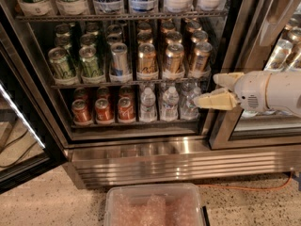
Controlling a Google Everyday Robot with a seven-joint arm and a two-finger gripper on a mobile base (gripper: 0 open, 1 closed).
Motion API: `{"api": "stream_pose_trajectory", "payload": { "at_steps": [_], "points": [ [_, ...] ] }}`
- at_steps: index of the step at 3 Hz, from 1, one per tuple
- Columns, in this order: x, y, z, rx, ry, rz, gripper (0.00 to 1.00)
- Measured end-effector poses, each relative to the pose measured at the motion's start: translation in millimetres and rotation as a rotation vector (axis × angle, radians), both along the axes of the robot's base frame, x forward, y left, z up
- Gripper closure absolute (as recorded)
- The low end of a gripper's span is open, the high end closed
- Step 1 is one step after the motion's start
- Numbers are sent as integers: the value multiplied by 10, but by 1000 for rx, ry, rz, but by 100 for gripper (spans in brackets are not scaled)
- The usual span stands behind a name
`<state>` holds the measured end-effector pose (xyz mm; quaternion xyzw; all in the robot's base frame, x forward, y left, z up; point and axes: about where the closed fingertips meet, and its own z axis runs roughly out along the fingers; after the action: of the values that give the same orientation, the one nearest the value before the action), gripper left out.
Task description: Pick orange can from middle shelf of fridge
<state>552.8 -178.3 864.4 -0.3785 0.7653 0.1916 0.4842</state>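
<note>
Several orange cans stand in rows on the right half of the middle shelf (94,84) of the fridge (141,154). The front ones are at left (147,60), centre (173,59) and right (200,58). My gripper (205,91) comes in from the right on a white arm. It is open and empty. It sits in front of the fridge's right door post, below and just right of the rightmost orange can, level with the water bottles. It touches no can.
Green cans (61,63) and a blue-white can (119,60) fill the shelf's left half. Red cans (103,110) and water bottles (169,103) stand on the rack below. Large bottles sit above. A clear plastic bin (155,206) is on the floor. The open door (19,121) hangs at left.
</note>
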Motion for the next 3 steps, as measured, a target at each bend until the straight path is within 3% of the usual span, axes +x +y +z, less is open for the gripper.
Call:
{"api": "stream_pose_trajectory", "payload": {
  "at_steps": [1,2,3],
  "points": [
    [98,138,-141,16,-14,22,12],
    [350,271,-242,7,-50,2,13],
    [566,376,-275,17,-73,-60,17]
  ]
}}
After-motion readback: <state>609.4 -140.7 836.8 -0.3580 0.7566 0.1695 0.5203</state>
